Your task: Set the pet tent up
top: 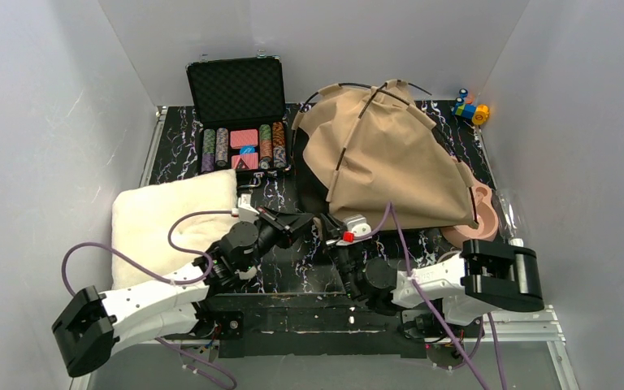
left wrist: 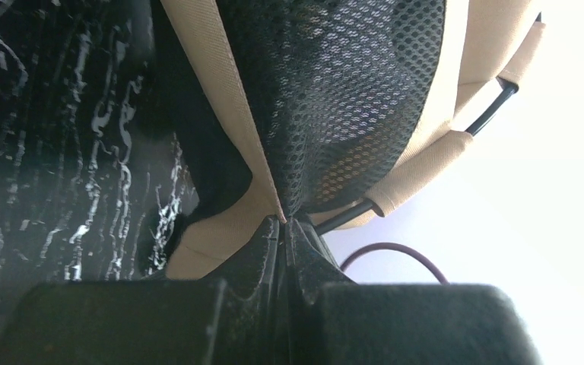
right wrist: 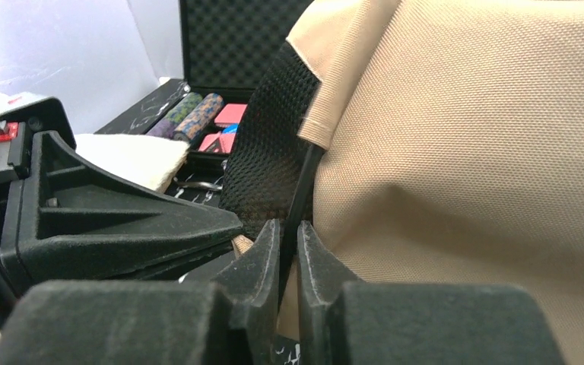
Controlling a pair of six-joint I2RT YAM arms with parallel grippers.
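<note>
The pet tent [top: 382, 158], tan canvas with thin black poles, lies slumped at the right centre of the table. My left gripper [top: 313, 221] is shut on the tent's near left edge, pinching the black mesh and tan trim [left wrist: 283, 218]. My right gripper [top: 337, 237] is slightly open around a thin black pole [right wrist: 298, 205] at the tent's near edge, right beside the left gripper. The mesh panel [right wrist: 270, 144] and tan canvas [right wrist: 471, 137] fill the right wrist view. The doorway, label and pom-pom are hidden.
A fluffy cream cushion [top: 171, 215] lies at the left. An open black case [top: 240, 114] of poker chips stands at the back left. A pink divided dish [top: 475, 219] lies by the tent's right edge. A small colourful toy [top: 471, 110] sits in the back right corner.
</note>
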